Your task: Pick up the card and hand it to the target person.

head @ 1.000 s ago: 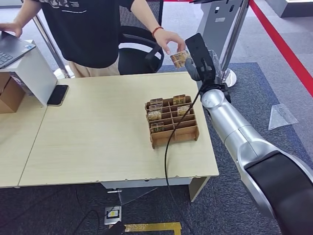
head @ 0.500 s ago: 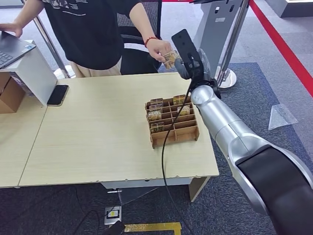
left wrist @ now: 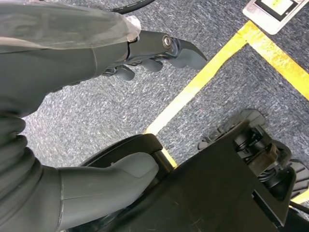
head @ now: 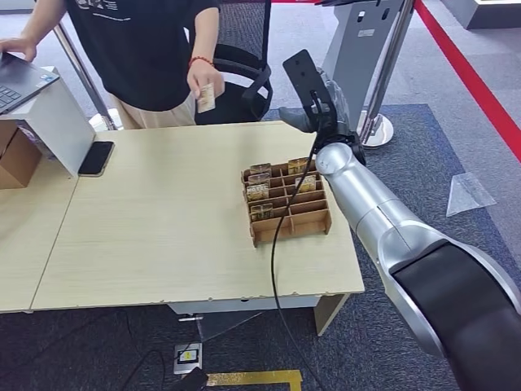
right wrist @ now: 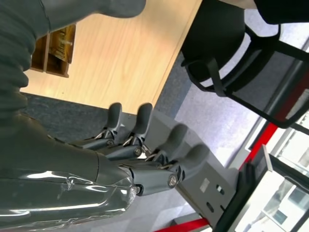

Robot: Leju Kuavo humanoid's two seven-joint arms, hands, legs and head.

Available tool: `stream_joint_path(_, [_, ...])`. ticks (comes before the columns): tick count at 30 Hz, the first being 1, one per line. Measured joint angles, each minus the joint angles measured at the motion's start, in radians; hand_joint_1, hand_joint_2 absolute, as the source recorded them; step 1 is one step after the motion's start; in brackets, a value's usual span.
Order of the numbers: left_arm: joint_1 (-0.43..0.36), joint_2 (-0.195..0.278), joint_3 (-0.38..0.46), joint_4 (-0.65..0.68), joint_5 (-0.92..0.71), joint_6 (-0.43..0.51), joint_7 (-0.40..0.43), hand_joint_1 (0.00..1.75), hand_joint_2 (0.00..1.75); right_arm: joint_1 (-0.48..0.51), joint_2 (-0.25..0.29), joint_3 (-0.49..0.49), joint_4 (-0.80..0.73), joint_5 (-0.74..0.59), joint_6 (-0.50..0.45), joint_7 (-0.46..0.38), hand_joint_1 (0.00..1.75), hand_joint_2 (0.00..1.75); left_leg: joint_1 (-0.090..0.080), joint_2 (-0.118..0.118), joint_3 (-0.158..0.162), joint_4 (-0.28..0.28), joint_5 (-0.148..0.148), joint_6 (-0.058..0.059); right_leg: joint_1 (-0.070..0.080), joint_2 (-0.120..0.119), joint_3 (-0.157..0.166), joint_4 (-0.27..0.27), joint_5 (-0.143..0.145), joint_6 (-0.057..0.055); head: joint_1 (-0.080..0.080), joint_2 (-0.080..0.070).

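Note:
A person in a black shirt stands behind the table and holds the small brown card (head: 206, 98) in a hand above the table's far edge. My right hand (head: 307, 114) hangs in the air at the table's far right corner, well to the right of the card. Its fingers (right wrist: 160, 154) are spread and hold nothing. A brown slotted card holder (head: 286, 200) with several more cards stands on the table just in front of that hand. My left hand (left wrist: 109, 63) hangs low over the grey carpet, fingers apart and empty.
The light wooden table (head: 154, 228) carries a black phone (head: 96, 157) and a laptop (head: 19, 81) on a stand at the far left. A black office chair (head: 239, 81) stands behind the table. A red barrier band (head: 473, 81) runs along the right.
The person took the card from my right hand and drew it away to the left. My right hand moved slightly left and now holds nothing.

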Motion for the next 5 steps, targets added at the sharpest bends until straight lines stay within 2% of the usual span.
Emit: stream_joint_path(5, [0.0,0.0,0.0,0.0,0.018,0.009,-0.016,0.0,1.75,0.0,0.0,0.012,-0.001,0.019,-0.035,-0.082,0.0,1.75,0.0,0.0,0.0,0.0,0.0,0.0,0.0,0.0,0.0,0.0,0.0,0.0,0.0,0.0])
